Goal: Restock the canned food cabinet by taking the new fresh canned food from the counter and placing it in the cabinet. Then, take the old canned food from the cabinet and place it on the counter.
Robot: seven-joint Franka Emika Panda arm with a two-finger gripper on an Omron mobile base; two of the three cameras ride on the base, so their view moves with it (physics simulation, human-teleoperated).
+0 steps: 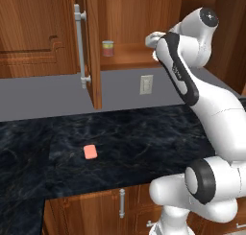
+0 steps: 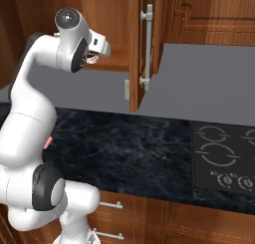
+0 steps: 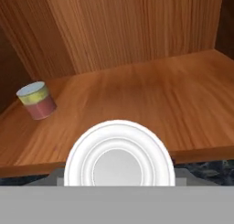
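On cabinet (image 3: 137,45) shelf, old can (image 3: 37,100), label unreadable

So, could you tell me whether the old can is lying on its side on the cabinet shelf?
No, the old can stands upright on the cabinet shelf, its light lid facing up, at the shelf's left end in the hand view.

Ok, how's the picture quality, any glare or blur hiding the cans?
Hand view: the close silver can top looms large and washed-out white, the old can on the shelf is soft but readable. Left base view: even light, old can small and slightly blurred. Right base view: faint sheen on the counter.
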